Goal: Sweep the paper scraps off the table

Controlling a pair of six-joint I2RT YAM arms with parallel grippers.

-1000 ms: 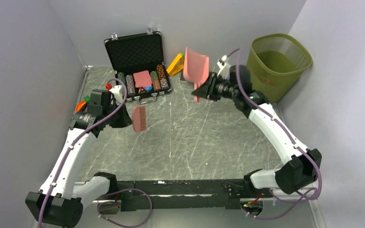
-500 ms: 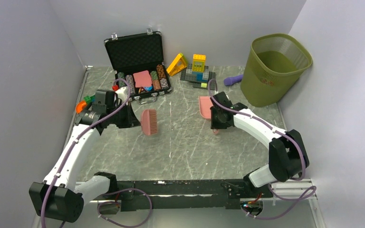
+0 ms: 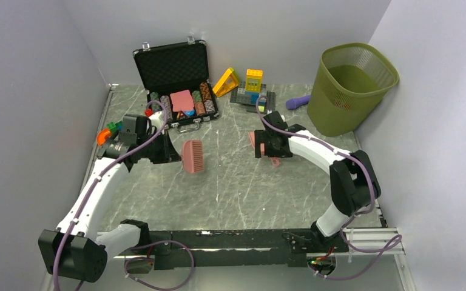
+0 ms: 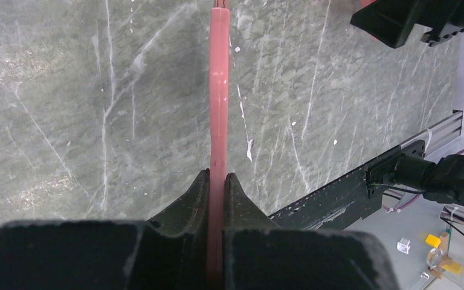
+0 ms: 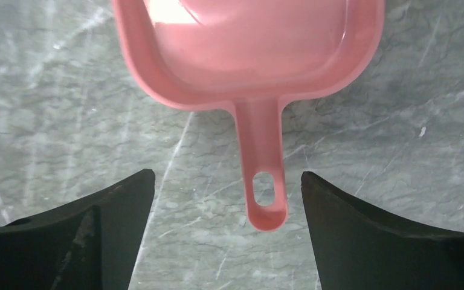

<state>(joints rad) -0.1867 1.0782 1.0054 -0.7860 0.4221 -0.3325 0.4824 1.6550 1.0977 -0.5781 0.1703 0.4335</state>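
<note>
The grey-green marble table [image 3: 236, 188] shows no paper scraps in any view. My left gripper [image 3: 171, 150] is shut on the handle of a pink brush [image 3: 192, 156], whose head hangs just above the table left of centre. From the left wrist the brush [image 4: 219, 90] runs edge-on out of the closed left gripper [image 4: 217, 176]. A pink dustpan [image 5: 248, 42] lies flat on the table, its handle [image 5: 264, 187] between the spread fingers of my right gripper [image 5: 228, 175] and touching neither. From above, my right gripper [image 3: 266, 150] hovers over the dustpan handle [image 3: 275, 162].
At the back left stands an open black case [image 3: 179, 91] holding poker chips. Building blocks [image 3: 252, 88] and a purple object [image 3: 297, 102] sit at the back. A green mesh basket [image 3: 352, 85] is at the back right. Small orange and green items [image 3: 106, 132] lie beside the left arm.
The right arm brought the dustpan down from beside the basket onto the table, then opened and let it go. The left arm moved the brush slightly right.
</note>
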